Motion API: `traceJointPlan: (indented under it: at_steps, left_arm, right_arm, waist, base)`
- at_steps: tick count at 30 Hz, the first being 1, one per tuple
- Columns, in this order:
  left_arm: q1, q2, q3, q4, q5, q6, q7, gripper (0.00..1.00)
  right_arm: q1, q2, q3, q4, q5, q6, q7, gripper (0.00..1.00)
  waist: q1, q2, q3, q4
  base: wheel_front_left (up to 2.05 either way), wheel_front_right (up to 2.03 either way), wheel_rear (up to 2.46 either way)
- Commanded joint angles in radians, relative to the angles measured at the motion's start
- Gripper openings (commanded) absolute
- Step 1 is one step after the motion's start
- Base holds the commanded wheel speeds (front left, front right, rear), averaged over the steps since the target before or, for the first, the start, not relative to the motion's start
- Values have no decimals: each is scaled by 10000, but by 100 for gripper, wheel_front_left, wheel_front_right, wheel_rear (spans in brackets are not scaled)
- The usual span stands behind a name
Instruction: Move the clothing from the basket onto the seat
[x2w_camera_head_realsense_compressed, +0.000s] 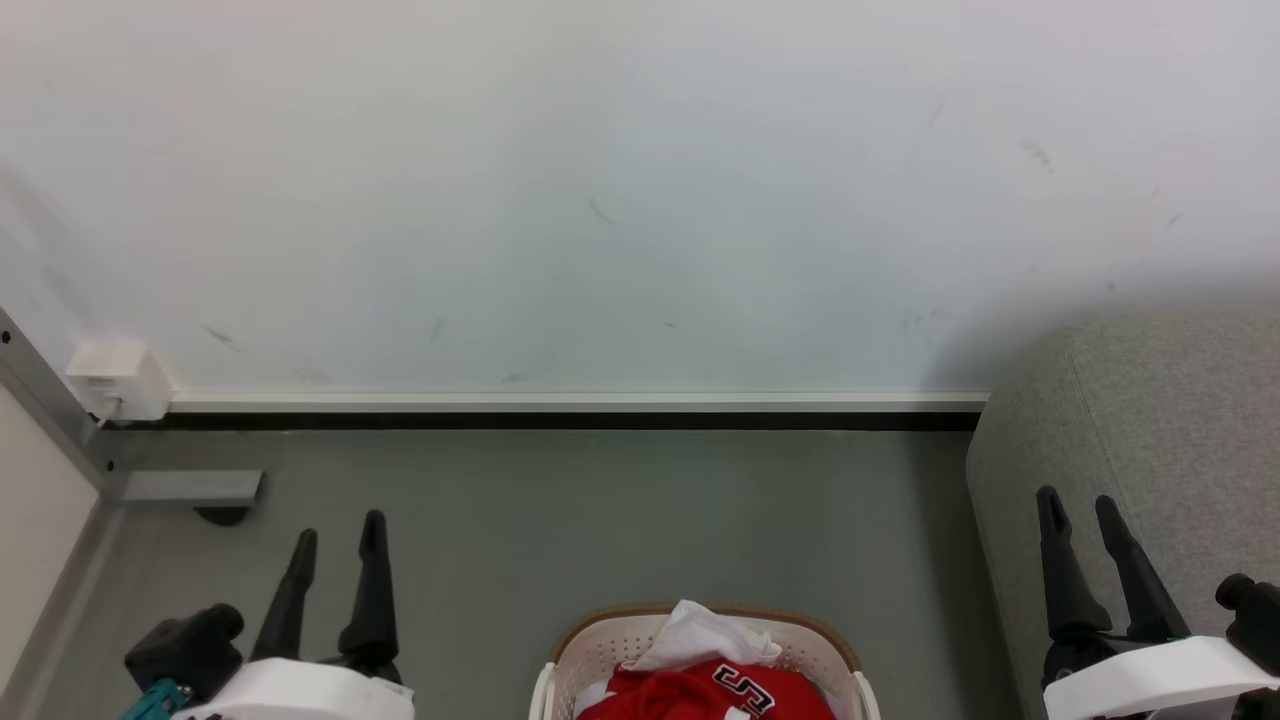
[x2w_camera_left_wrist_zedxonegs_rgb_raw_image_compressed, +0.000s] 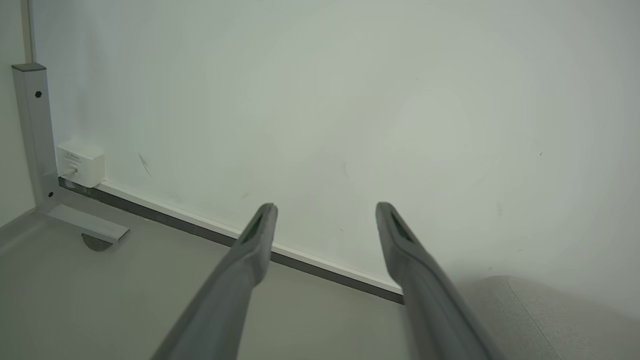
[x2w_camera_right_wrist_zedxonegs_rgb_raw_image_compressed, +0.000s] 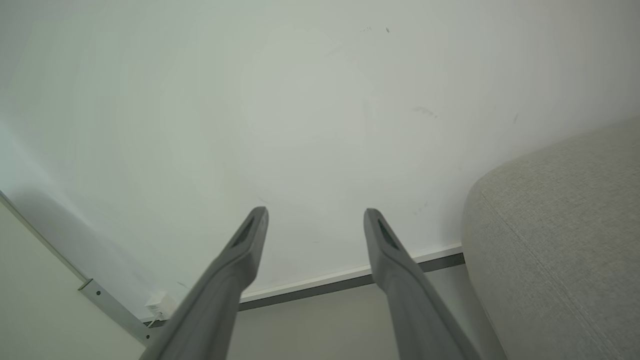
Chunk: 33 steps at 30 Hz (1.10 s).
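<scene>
A: Lower left of frame: left hand (x2w_camera_head_realsense_compressed: 340, 525), fingers spread, empty. Why?
B: Probably parked clear of the basket (x2w_camera_head_realsense_compressed: 590, 622) at bottom centre, with red clothing (x2w_camera_head_realsense_compressed: 690, 695) heaped inside, untouched.
A: And lower right?
B: Right hand (x2w_camera_head_realsense_compressed: 1076, 495), likewise spread and empty, overlapping the grey seat (x2w_camera_head_realsense_compressed: 1150, 420), handy for drop-off.
</scene>
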Motion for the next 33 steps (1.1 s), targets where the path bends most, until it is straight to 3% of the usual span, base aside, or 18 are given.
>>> traceJointPlan:
  at_steps: [1, 33]
  left_arm:
    - [44, 126, 12, -94, 311, 29, -112, 100]
    - [167, 123, -127, -134, 3075, 96, -803, 100]
  right_arm:
    - [-204, -64, -36, -8, -275, -13, -105, 100]
    - [-356, -248, 550, 507, -2298, -18, -785, 100]
  waist:
    - [0, 0, -7, -9]
    - [0, 0, -80, -157]
  base:
    - [0, 0, 0]
    - [0, 0, 0]
